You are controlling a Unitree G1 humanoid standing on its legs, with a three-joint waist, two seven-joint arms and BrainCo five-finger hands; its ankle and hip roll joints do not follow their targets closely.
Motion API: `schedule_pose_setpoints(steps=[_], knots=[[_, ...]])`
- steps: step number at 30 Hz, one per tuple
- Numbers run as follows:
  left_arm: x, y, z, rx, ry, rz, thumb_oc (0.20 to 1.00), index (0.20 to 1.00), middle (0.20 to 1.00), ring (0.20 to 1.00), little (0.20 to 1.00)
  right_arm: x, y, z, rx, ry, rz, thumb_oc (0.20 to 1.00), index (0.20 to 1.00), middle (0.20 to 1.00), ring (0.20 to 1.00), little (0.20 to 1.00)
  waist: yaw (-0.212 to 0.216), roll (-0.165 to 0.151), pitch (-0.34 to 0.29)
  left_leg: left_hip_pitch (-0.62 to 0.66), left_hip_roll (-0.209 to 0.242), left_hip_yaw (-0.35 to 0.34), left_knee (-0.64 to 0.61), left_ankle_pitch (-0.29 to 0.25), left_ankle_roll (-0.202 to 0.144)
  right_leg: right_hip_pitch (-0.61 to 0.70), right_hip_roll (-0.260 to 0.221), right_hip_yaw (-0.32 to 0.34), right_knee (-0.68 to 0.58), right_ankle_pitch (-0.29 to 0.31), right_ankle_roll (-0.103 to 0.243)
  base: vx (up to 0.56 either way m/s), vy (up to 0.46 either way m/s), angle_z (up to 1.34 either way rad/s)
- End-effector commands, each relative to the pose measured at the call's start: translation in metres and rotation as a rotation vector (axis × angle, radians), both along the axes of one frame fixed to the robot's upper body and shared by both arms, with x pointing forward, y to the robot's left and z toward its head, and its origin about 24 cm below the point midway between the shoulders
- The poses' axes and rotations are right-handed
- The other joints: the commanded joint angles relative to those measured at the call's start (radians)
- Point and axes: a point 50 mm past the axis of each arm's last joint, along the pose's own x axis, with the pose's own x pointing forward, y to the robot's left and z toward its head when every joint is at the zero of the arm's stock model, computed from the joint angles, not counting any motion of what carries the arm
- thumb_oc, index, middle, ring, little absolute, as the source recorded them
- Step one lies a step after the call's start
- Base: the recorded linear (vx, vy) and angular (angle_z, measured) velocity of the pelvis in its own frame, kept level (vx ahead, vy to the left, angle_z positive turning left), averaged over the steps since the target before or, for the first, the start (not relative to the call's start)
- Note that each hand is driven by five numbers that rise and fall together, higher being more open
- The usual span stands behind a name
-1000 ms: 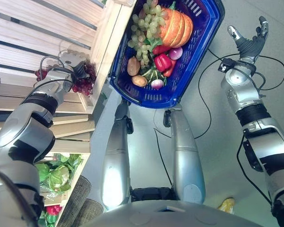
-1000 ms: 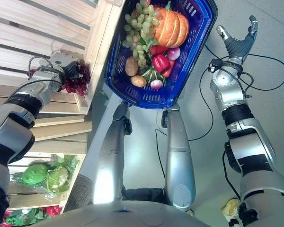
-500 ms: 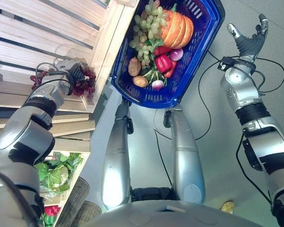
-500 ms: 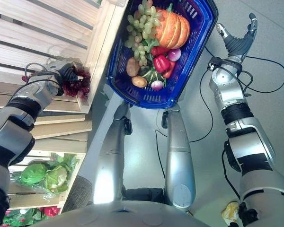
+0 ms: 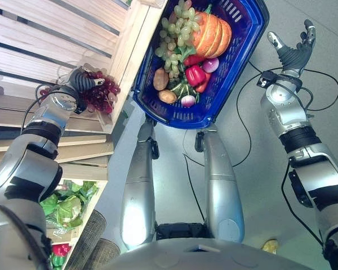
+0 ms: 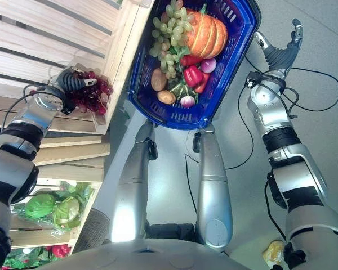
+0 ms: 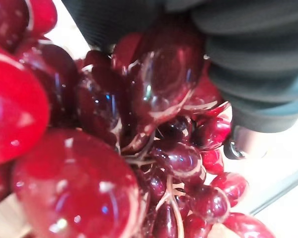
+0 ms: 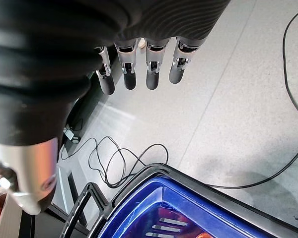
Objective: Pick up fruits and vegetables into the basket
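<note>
The robot's left hand (image 5: 78,80) curls around a glossy, dark red grape bunch (image 5: 99,97) lying in the wooden crate, probably loose and floppy, best gripped near the stem, right hand (image 5: 293,52) spread idle.

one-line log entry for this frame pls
left hand: shut on red grapes at wooden shelf | right hand: open, idle | blue basket: holds produce
</note>
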Motion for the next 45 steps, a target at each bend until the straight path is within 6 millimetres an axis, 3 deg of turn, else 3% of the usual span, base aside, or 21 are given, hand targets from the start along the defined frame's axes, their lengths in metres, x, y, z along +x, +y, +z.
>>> schedule_pose_setpoints(steps=[1,14,22,30,40,45], knots=[[-0.012,0.019,-0.004,-0.158,-0.066,0.057,0.2,0.2,0.2,0.2,0.2,-0.012,-0.011,-0.002,0.005,-0.047,-0.003,1.0,1.0,1.0,1.0,1.0,0.008,0.007,-0.045,0.0,-0.02,0.017,0.092,-0.09,0.023,0.057,0.01,0.01,-0.081,0.048,0.101,0.0,0.0,0.0],[-0.016,0.015,0.031,-0.691,-0.45,-0.017,0.2,0.2,0.2,0.2,0.2,-0.018,0.0,-0.006,-0.043,-0.079,0.089,1.0,1.0,1.0,1.0,1.0,0.014,0.004,-0.045,0.012,-0.023,0.012,0.088,-0.095,0.023,0.065,0.009,0.007,-0.069,0.029,0.099,0.0,0.0,0.0],[-0.026,0.003,0.045,-0.978,-0.715,-0.178,0.2,0.2,0.2,0.2,0.2,-0.027,0.03,-0.003,-0.15,-0.152,0.262,1.0,1.0,1.0,1.0,1.0,0.019,0.0,-0.045,0.026,-0.028,0.006,0.083,-0.103,0.025,0.078,0.005,0.004,-0.07,0.019,0.099,0.0,0.0,0.0],[-0.035,-0.013,0.056,-1.032,-0.841,-0.323,0.2,0.2,0.2,0.2,0.2,-0.039,0.065,0.003,-0.229,-0.207,0.502,1.0,1.0,1.0,1.0,1.0,0.022,-0.006,-0.045,0.037,-0.033,0.006,0.082,-0.105,0.026,0.09,0.0,-0.001,-0.072,0.015,0.099,0.0,0.0,0.0],[-0.044,-0.056,0.081,-1.044,-0.943,-0.6,0.2,0.2,0.2,0.2,0.2,-0.05,0.103,0.007,-0.333,-0.216,0.746,1.0,1.0,1.0,1.0,1.0,0.034,0.001,-0.045,0.055,-0.038,0.009,0.077,-0.107,0.028,0.112,-0.015,-0.01,-0.08,0.013,0.099,0.0,0.0,0.0],[-0.049,-0.08,0.094,-1.029,-0.953,-0.711,0.2,0.2,0.2,0.2,0.2,-0.055,0.12,0.019,-0.387,-0.238,0.823,1.0,1.0,1.0,1.0,1.0,0.041,0.0,-0.045,0.056,-0.042,0.008,0.078,-0.105,0.03,0.117,-0.018,-0.015,-0.082,0.017,0.098,0.0,0.0,0.0]])
